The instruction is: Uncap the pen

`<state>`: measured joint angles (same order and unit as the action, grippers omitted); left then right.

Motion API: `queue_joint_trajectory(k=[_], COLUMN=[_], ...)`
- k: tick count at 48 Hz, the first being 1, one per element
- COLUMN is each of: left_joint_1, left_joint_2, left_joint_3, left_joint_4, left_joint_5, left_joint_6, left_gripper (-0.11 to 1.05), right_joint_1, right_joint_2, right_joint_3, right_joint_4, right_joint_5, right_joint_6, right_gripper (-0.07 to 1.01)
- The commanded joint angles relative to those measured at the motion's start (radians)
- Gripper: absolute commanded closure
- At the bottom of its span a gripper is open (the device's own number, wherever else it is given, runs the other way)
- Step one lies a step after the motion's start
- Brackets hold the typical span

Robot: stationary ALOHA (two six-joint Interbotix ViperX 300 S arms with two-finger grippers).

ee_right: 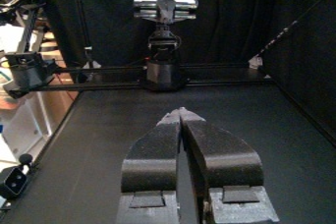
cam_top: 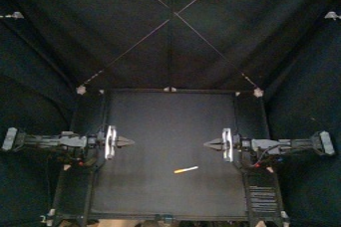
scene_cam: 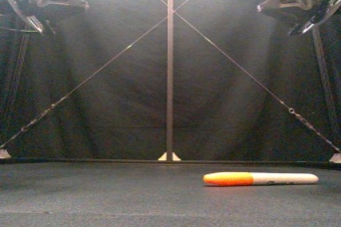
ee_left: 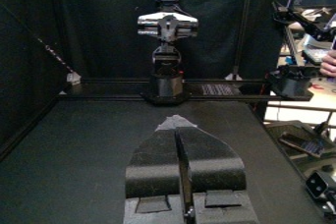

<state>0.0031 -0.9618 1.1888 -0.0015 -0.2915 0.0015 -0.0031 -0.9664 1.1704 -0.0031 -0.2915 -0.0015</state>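
Black curtains (cam_top: 170, 32) fill the upper half of the top view, and the dark counter (cam_top: 160, 121) fills the lower half. The pen (cam_top: 186, 170) lies flat on the counter in the lower middle of that frame, a little right of centre and well back from the front edge, slightly slanted. Its orange cap (cam_top: 178, 172) is on and points toward the lower left; the white barrel (cam_top: 194, 168) runs to the right. In the front view the pen (scene_cam: 261, 179) sits at the lower right, cap (scene_cam: 226, 179) to the left, with nothing touching it.

The left hand (cam_top: 130, 143) hangs at the left middle of the top view, pointing inward. The right hand (cam_top: 208, 144) faces it from the right middle. Both are well apart from the pen, which lies lower in the frame, between them and nearer the right hand.

In the left wrist view the left hand (ee_left: 178, 120) has its jaws pressed together, holding nothing. The right wrist view shows the right hand (ee_right: 184, 115) likewise narrow and empty. In the front view the left arm (scene_cam: 38, 2) and right arm (scene_cam: 300, 2) sit high in the upper corners.
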Motion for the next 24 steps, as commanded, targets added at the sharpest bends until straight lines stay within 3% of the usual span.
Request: queue_joint_trajectory(k=[1,11,19,24], left_joint_1=[-0.009,-0.015,-0.044,-0.067], left_joint_2=[0.032,0.193,0.367,0.474], left_joint_3=[-0.025,-0.063,-0.109,-0.143], left_joint_4=[-0.006,-0.041,-0.086,-0.095], left_joint_5=[-0.008,-0.006,-0.006,-0.006], left_joint_6=[-0.0031,-0.0031,0.0000,0.0015], left_gripper=[1.02,0.96,0.94,0.94], right_joint_1=[0.014,0.077,0.123,0.146], right_joint_2=[0.025,0.146,0.282,0.371], right_joint_3=[-0.003,-0.025,-0.051,-0.067], right_joint_4=[0.011,0.051,0.069,0.075], right_joint_5=[0.005,0.124,0.204,0.219], right_joint_6=[0.014,0.072,0.120,0.121], right_gripper=[0.95,0.95,0.94,0.91])
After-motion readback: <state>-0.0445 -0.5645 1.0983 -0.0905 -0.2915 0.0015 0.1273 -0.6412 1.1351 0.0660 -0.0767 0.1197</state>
